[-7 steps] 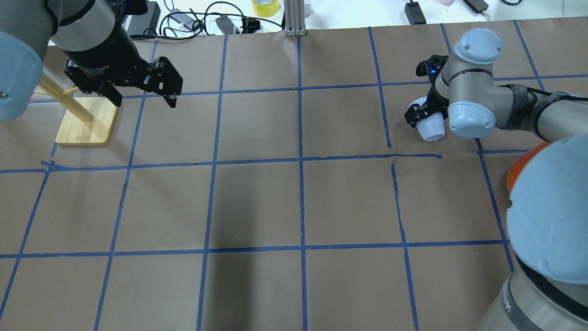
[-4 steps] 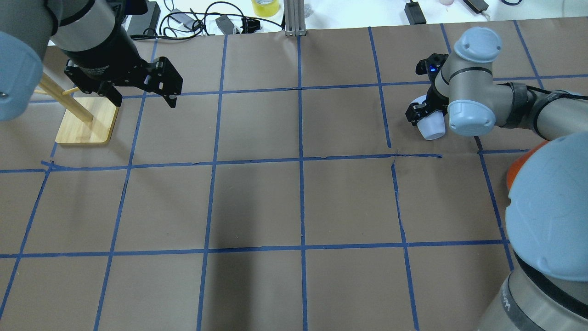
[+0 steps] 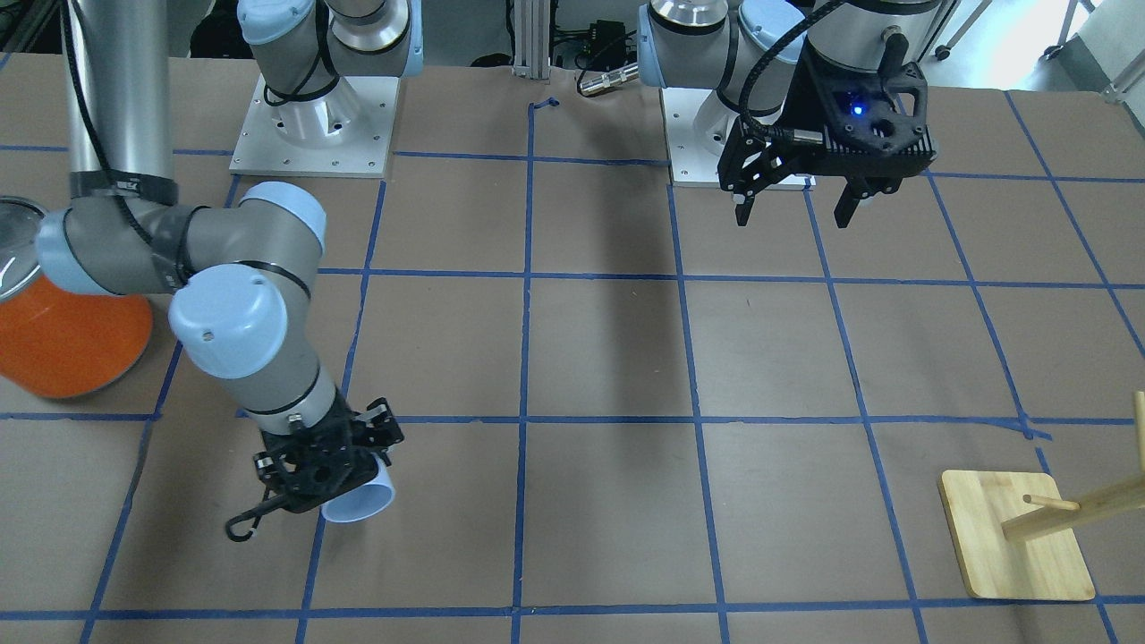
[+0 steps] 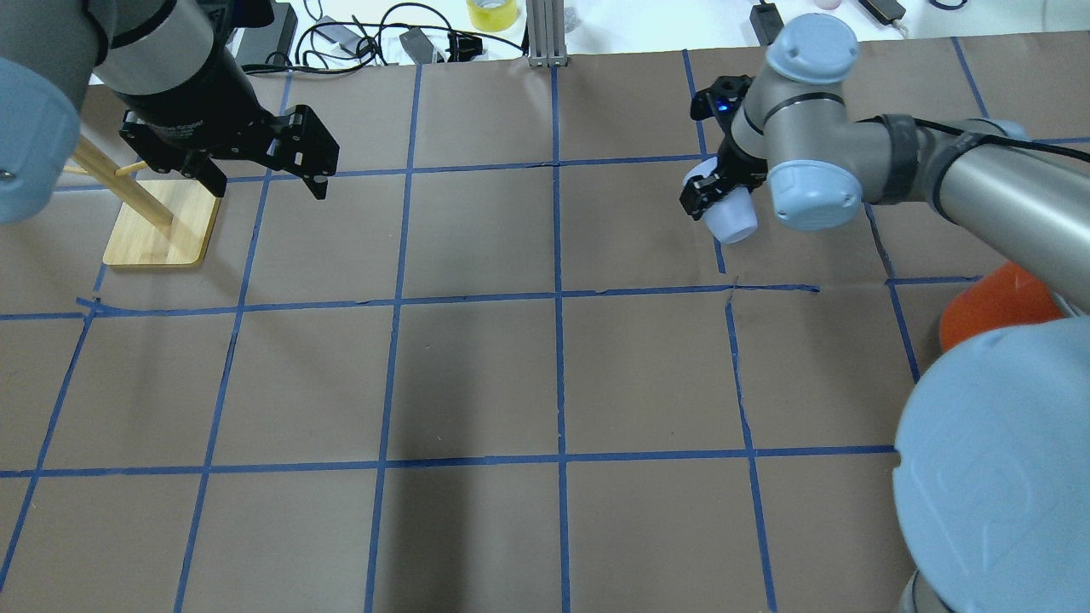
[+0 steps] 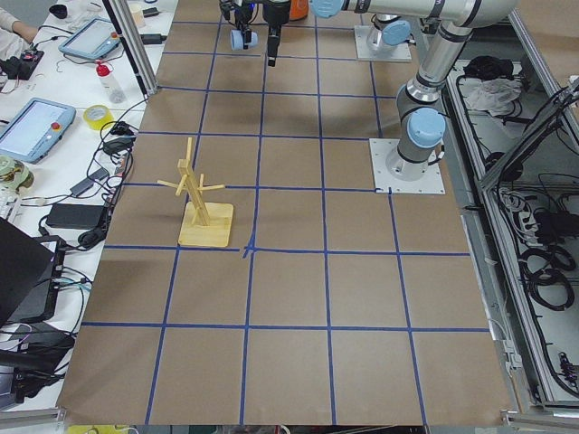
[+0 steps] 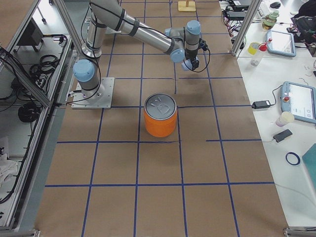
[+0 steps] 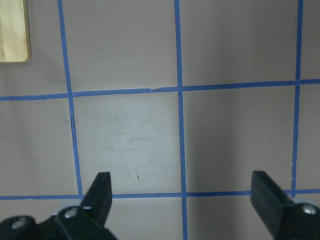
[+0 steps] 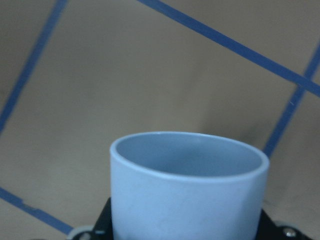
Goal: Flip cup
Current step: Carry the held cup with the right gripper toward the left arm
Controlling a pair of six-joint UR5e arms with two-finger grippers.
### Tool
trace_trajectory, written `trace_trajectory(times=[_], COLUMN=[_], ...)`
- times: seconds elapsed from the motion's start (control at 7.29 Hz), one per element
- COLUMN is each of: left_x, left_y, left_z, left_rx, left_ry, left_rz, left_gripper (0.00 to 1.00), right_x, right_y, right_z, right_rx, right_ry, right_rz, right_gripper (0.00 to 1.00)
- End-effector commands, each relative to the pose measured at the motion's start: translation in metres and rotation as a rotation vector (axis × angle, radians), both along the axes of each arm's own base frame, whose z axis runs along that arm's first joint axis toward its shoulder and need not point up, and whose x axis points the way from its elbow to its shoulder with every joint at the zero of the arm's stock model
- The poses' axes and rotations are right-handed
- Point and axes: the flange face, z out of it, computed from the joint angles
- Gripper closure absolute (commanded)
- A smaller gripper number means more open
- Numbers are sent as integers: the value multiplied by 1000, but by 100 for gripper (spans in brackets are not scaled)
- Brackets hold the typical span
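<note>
My right gripper [image 4: 718, 198] is shut on the cup [image 4: 732, 220], a small pale blue-white tumbler, and holds it tilted just above the brown table at the far right. In the front view the cup's [image 3: 362, 499] open mouth points away from the right gripper [image 3: 326, 465]. The right wrist view shows the cup [image 8: 187, 185] at its lower middle, rim outward. My left gripper [image 4: 266, 181] is open and empty, high over the far left; it also shows in the front view [image 3: 792, 219] and the left wrist view [image 7: 182, 197].
A large orange can [image 3: 63, 331] with a silver lid stands by the right arm's elbow, also seen in the overhead view [image 4: 996, 302]. A wooden peg stand [image 4: 162, 221] sits at the far left beside the left gripper. Blue tape lines grid the table [image 4: 477, 383].
My right arm has swung to the left and slightly farther out, carrying the cup with it. The left arm has not moved.
</note>
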Motion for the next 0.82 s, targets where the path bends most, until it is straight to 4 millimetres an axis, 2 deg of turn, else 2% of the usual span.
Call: trace_trajectory(times=[0.0, 0.14, 0.41, 0.55, 0.69], left_x=[0, 0, 0, 0, 0], left_y=[0, 0, 0, 1, 1], left_z=[0, 0, 0, 1, 1], left_rx=[-1, -1, -1, -2, -2], left_ry=[0, 0, -2, 0, 0], left_rz=[0, 0, -1, -2, -2], left_gripper=[0, 0, 0, 0, 0], right_x=[92, 119, 178, 200, 201], right_y=[7, 6, 27, 39, 43], right_z=[7, 3, -29, -37, -42], right_rx=[-19, -39, -71, -78, -72], right_ry=[12, 32, 139, 183, 205], right_rz=[252, 415, 713, 906, 1022], right_gripper=[38, 39, 43, 44, 45])
